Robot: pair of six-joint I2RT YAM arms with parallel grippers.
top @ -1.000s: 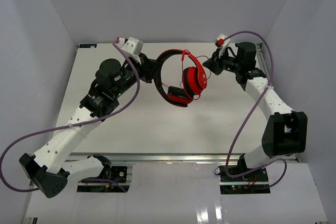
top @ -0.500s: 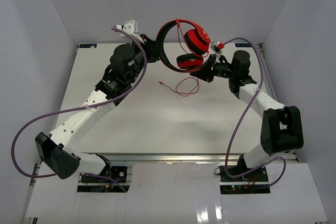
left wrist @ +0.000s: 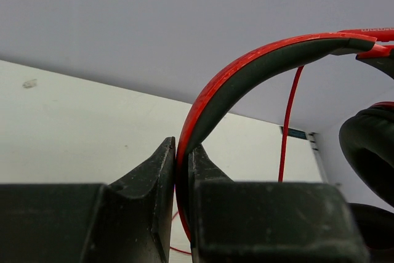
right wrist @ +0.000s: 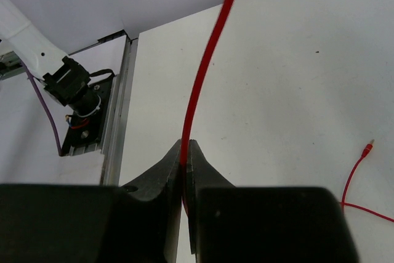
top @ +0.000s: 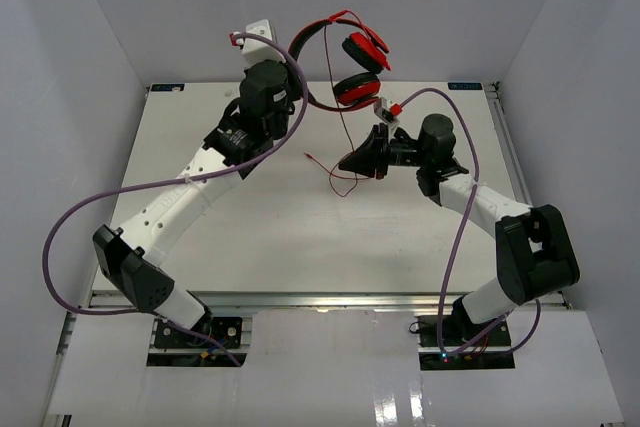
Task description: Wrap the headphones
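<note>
The red headphones point(top: 352, 65) hang high above the far edge of the table. My left gripper point(top: 298, 55) is shut on their red and black headband point(left wrist: 246, 72) near the middle. A black ear pad point(left wrist: 369, 146) shows at the right of the left wrist view. The thin red cord point(top: 344, 137) drops from the cups to the table. My right gripper point(top: 347, 162) is shut on the cord point(right wrist: 206, 66) well above the table. The cord's loose end with its plug point(right wrist: 367, 147) lies on the table point(top: 300, 227).
White walls close in the table on the far, left and right sides. Purple robot cables point(top: 90, 217) loop beside each arm. The left arm's base point(right wrist: 74, 90) shows past the table's metal rail in the right wrist view.
My left gripper has moved the headphones towards the back wall. My right gripper has moved left and towards the front along the cord, which now hangs taut from the cups.
</note>
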